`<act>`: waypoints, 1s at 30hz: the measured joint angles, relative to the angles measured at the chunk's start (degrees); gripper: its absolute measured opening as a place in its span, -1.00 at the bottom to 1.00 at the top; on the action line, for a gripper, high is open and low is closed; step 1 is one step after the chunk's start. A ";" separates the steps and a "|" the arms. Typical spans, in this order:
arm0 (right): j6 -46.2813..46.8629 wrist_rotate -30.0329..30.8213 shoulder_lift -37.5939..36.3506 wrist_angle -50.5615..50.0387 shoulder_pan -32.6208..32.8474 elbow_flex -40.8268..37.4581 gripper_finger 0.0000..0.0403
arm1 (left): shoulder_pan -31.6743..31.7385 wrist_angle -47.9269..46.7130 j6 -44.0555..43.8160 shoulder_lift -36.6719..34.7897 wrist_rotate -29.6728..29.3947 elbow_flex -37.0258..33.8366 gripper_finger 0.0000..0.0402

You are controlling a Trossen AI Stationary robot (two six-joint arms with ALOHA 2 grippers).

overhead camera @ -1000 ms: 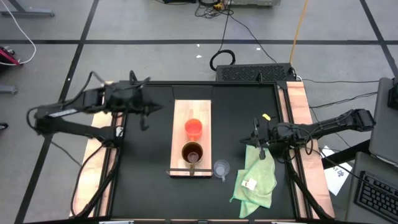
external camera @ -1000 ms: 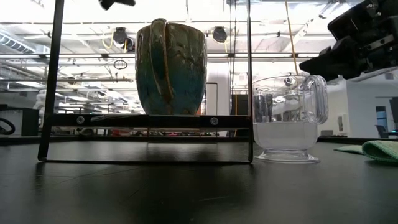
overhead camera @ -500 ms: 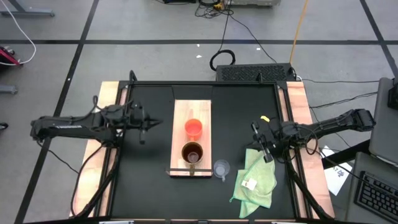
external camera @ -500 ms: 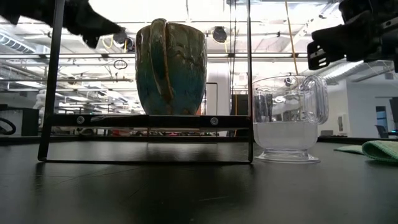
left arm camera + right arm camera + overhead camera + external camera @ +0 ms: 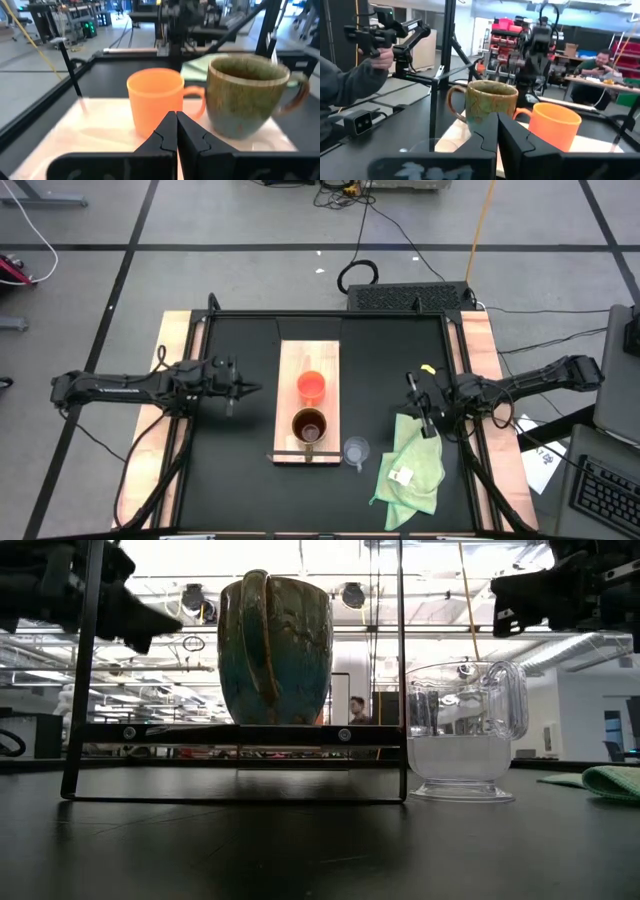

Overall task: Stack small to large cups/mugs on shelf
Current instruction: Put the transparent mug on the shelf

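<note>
The light-wood shelf point(image 5: 308, 360) lies mid-table. On it stand an orange-red mug point(image 5: 311, 386) and, nearer the front, a brown mug point(image 5: 308, 426), both upright on their bases. A small clear glass cup point(image 5: 356, 450) stands on the black table by the shelf's front right corner. My left gripper point(image 5: 256, 388) is shut and empty, left of the shelf, pointing at the orange-red mug point(image 5: 155, 100). My right gripper point(image 5: 408, 386) is shut and empty, right of the shelf, above the far end of the cloth.
A light green cloth point(image 5: 412, 465) lies on the table's front right, beside the glass cup. A thin black frame point(image 5: 95, 670) stands around the shelf's front end. A person's sleeve and hand point(image 5: 355, 80) show beyond the table in the right wrist view.
My left gripper has come down and toward the table's near side, and now points level at the shelf from the left. My right gripper has turned a little near the cloth's far end. The cups have stayed where they were.
</note>
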 joint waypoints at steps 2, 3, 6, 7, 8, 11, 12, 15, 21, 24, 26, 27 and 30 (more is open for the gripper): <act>-0.66 1.50 0.00 -0.87 0.02 1.33 -1.00 | 0.00 0.12 0.41 0.04 0.04 -0.99 -1.00; -1.16 2.88 0.00 -1.73 0.02 2.24 -1.00 | 0.00 0.68 0.35 0.04 0.05 -1.41 -1.00; -2.39 6.82 0.03 -7.63 0.02 5.39 -1.00 | 0.00 2.20 0.31 0.02 0.11 -2.53 -1.00; -2.38 7.71 0.22 -10.19 0.02 6.72 -1.00 | 0.00 2.25 0.32 0.02 0.11 -2.84 -1.00; -2.31 8.64 0.62 -12.29 0.02 7.94 -1.00 | 0.00 2.25 0.31 0.02 0.11 -2.98 -1.00; -1.83 8.83 2.46 -17.20 0.14 11.41 -1.00 | 0.00 2.10 0.29 0.03 0.19 -3.04 -1.00; -1.54 8.84 3.35 -18.48 0.35 12.49 -1.00 | 0.00 2.14 0.26 0.02 0.21 -3.04 -1.00; -1.27 8.83 6.36 -21.94 1.12 15.44 -1.00 | 0.00 1.99 0.24 0.04 0.54 -3.04 -1.00; 0.63 8.83 13.70 -33.31 4.00 24.61 -1.00 | 0.00 1.52 -0.21 0.04 0.74 -3.04 -1.00; 1.86 8.83 17.81 -40.69 6.12 30.09 -1.00 | 0.00 1.31 -0.79 0.04 0.76 -3.04 -1.00; 2.90 8.82 20.55 -44.18 7.73 33.59 -1.00 | 0.00 1.29 -1.09 0.02 0.79 -3.04 -0.99; 3.19 8.80 21.80 -45.53 8.43 35.10 -1.00 | 0.00 1.26 -1.13 0.03 0.79 -3.04 -0.99; 4.69 8.76 25.11 -47.46 9.84 38.08 -0.97 | 0.00 1.27 -1.05 0.04 0.79 -3.04 -1.00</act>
